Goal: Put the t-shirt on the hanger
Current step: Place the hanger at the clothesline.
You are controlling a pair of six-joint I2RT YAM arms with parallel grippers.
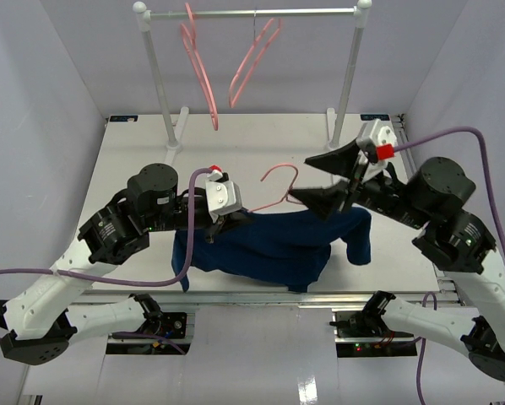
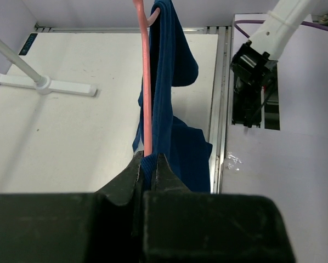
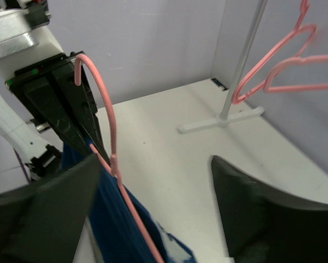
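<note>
My left tool (image 2: pixel 149 160) is clenched on the pink wire of the hanger (image 2: pixel 147 82) together with a fold of the navy t-shirt (image 2: pixel 175 148). The t-shirt drapes over the hanger and hangs down above the desk (image 2: pixel 71 142). My right tool (image 3: pixel 154 160) is spread wide, gripping nothing, just beside the hanger's hook. Behind, two spare hangers (image 1: pixel 203 72) hang on the rail (image 1: pixel 303 13).
</note>
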